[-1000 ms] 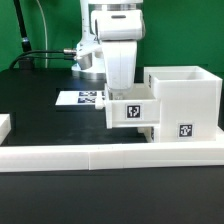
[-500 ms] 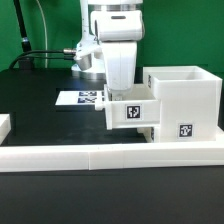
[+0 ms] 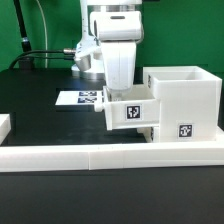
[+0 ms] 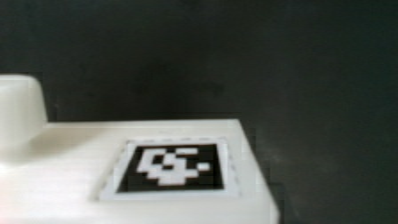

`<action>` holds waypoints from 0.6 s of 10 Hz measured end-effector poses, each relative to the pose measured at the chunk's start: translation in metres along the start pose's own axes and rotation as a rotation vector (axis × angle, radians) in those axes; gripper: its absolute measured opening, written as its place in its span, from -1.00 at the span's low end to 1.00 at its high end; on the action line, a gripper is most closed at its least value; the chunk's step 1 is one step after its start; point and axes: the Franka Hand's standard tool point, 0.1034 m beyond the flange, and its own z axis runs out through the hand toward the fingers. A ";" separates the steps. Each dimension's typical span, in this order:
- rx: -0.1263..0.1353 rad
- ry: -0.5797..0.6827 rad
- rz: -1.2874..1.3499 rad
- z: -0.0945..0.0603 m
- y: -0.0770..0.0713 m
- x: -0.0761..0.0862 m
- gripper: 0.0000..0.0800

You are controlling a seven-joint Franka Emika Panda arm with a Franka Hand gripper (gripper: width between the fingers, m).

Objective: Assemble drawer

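The tall white drawer housing [image 3: 185, 95] stands at the exterior view's right. A shallow white tray [image 3: 130, 113] with a square tag sticks out of the housing's left side, level and off the table. My gripper [image 3: 118, 95] comes straight down onto the tray's far wall. Its fingertips are hidden behind the near wall, and it looks shut on the tray. A low white edge [image 3: 150, 135] juts out under the tray; I cannot tell whether it is the second tray. In the wrist view the tray's tagged face [image 4: 175, 165] fills the near part, with a rounded white knob [image 4: 18, 105] beside it. No fingers show there.
A long low white wall [image 3: 100, 155] runs across the front of the black table. The marker board [image 3: 78, 98] lies flat behind the tray. A small white piece [image 3: 4, 125] sits at the exterior view's left edge. Cables run at the back left.
The gripper and the tray have not moved. Nothing else has moved.
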 end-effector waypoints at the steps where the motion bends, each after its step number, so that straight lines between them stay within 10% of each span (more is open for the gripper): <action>1: -0.005 -0.003 -0.032 0.000 0.001 0.001 -0.89; 6: -0.005 -0.026 -0.104 -0.001 0.005 0.008 -0.89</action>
